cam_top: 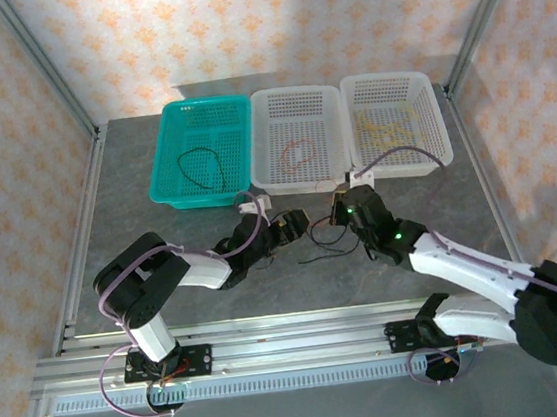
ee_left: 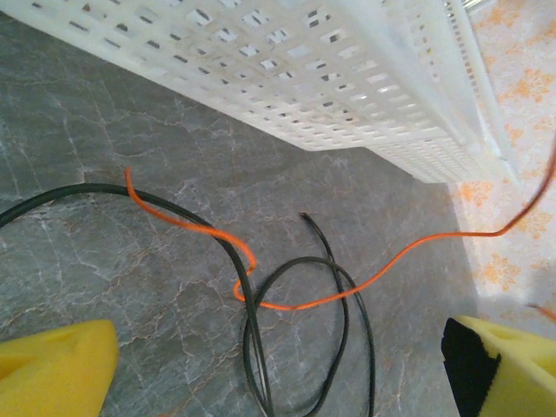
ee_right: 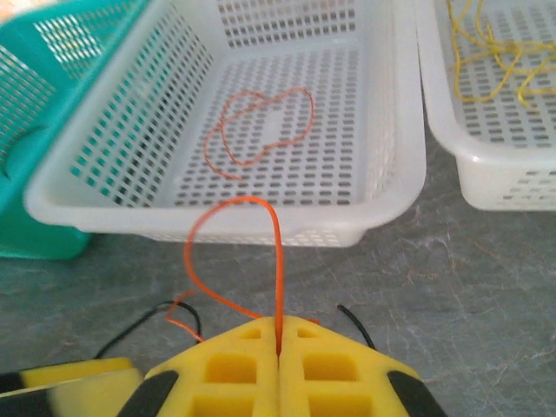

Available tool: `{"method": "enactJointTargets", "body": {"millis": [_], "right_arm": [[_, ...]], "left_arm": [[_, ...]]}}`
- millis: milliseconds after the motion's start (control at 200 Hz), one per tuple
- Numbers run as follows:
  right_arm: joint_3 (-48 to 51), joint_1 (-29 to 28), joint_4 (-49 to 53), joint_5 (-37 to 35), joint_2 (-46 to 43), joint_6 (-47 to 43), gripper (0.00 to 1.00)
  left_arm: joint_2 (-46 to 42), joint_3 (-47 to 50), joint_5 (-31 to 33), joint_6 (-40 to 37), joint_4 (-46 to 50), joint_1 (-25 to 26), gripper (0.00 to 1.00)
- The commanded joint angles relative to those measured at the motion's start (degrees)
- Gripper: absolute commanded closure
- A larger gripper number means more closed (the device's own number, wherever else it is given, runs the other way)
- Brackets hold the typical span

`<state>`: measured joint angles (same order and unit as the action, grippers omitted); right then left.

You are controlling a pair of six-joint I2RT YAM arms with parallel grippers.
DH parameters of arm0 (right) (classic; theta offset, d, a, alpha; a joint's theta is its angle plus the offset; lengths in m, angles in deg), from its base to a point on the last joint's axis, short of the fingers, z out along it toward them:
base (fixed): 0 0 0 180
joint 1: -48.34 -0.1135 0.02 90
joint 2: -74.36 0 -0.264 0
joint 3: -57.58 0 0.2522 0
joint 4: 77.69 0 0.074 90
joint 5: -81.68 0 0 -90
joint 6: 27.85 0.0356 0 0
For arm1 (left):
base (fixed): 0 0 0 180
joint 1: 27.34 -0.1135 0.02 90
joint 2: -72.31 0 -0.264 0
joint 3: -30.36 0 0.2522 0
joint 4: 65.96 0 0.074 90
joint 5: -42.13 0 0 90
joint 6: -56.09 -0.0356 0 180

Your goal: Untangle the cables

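On the table an orange-red cable lies crossed through the loops of a black cable; this tangle sits between the two grippers. My right gripper is shut on the orange-red cable, which rises from the pads in a loop. A black cable end pokes out beside it. My left gripper hangs open over the tangle, its yellow fingers wide apart and holding nothing. From above, the left gripper and right gripper stand close together.
Three baskets line the far side: a teal basket with a black cable, a middle white basket with an orange-red cable, and a right white basket with a yellow cable. The middle basket's wall is close ahead.
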<state>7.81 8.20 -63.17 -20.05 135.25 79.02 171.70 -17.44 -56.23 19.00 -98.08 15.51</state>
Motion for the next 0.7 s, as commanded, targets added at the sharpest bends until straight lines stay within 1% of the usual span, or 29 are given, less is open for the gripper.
{"method": "enactJointTargets", "body": {"millis": [0,195,330,696], "right_arm": [[-2.71,-0.29,3.87,1.97,-4.55,-0.41,1.00],[-7.80,-0.29,6.69,4.34,-9.62,-1.72,1.00],[-11.57,-0.29,8.73,3.21,-12.12,-2.82,1.00],[-21.36,-0.29,13.67,-0.27,-15.41,-5.82,1.00]], "left_arm": [[1.48,-1.29,0.71,0.21,0.62,-0.23,0.04],[2.34,-1.12,1.27,0.46,0.97,-0.22,0.05],[2.56,-0.35,1.74,0.86,1.06,-0.22,0.05],[2.13,2.78,3.16,2.05,0.36,-0.33,0.04]]}}
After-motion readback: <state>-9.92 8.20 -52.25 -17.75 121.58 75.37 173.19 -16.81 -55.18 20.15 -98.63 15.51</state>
